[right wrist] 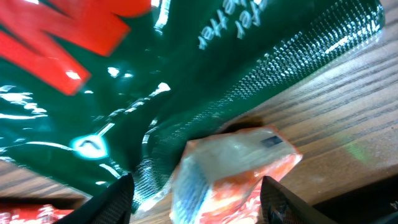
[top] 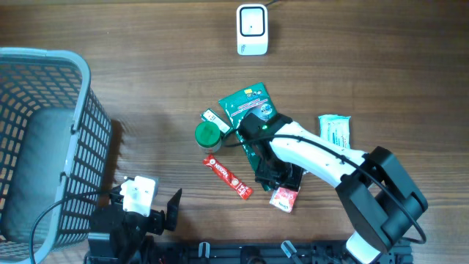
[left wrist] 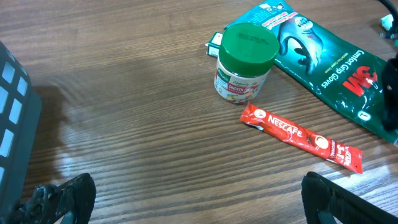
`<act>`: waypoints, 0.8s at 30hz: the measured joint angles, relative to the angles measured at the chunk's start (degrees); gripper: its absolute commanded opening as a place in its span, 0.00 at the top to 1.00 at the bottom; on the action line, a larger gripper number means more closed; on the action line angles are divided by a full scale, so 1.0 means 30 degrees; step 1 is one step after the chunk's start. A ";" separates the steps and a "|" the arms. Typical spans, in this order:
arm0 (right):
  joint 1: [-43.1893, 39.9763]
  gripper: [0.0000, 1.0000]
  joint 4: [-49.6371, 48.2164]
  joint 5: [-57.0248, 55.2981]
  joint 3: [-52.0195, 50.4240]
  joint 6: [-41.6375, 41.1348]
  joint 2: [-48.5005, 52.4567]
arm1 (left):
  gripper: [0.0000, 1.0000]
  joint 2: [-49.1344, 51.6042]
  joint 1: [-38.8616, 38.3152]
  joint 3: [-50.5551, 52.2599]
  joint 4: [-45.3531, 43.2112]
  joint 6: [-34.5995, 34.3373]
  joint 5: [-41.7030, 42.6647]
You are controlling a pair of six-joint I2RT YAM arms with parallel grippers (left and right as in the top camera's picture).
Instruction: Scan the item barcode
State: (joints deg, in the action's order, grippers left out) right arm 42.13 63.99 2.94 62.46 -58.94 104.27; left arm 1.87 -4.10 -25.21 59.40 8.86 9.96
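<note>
My right gripper sits low over the cluster of items. Its jaws are closing around a small orange-red packet, which looks blurred and tilted between the fingers. The packet lies at the edge of a green 3M bag. The white barcode scanner stands at the far middle of the table, well away from both arms. My left gripper hangs open over bare wood near the front left, holding nothing.
A green-lidded jar, a red Nescafe stick, a small box and a pale tissue pack lie around the bag. A grey mesh basket fills the left side.
</note>
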 measured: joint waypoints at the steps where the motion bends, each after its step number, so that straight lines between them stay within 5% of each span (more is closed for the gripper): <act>1: 0.0000 0.37 -0.0073 0.0000 -0.0219 -0.0066 0.0000 | 0.00 0.0000 0.0000 0.0000 0.0000 0.0000 0.0000; 3: 0.0000 0.42 -0.0138 0.0000 -0.0765 -0.0153 0.0007 | 0.00 0.0000 0.0000 0.0000 -0.0007 0.0000 0.0000; 10: -0.0022 0.95 -0.0525 0.0714 -0.1384 -0.0430 0.0007 | 0.00 0.0000 0.0000 0.0000 0.0000 0.0000 0.0000; 14: -0.0379 0.95 -0.0590 0.3402 -0.1384 -0.0408 0.0000 | 0.00 0.0000 0.0000 0.0000 -0.0007 0.0000 0.0000; 20: -0.3512 0.96 0.1013 1.4841 -0.1377 0.0554 0.0036 | 0.00 0.0000 0.0000 0.0000 0.0000 0.0000 0.0000; 24: -0.4626 0.96 0.1821 1.9234 -0.1384 0.0357 0.0036 | 0.00 0.0000 0.0000 0.0000 -0.0007 0.0000 0.0000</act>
State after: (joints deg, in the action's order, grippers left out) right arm 28.25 69.45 60.64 58.30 -57.87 104.38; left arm 1.87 -4.10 -25.21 59.37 8.86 9.96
